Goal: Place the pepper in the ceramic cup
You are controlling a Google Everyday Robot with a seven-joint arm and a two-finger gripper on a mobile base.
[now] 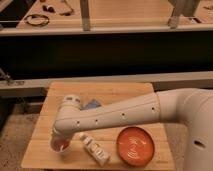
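The ceramic cup (60, 146) is a small whitish round cup near the front left of the wooden table (125, 92). A red-orange lump, the pepper (63, 145), shows at the cup's mouth. I cannot tell whether it rests inside the cup or is held just above it. My gripper (59, 139) is at the end of the white arm (115, 116), which reaches in from the right. The gripper hangs right over the cup and hides part of its rim.
A white oblong bottle (95, 150) lies just right of the cup. A large round orange plate (135, 146) sits at the front right. A blue object (91, 104) stands behind the arm. The table's front edge is close to the cup.
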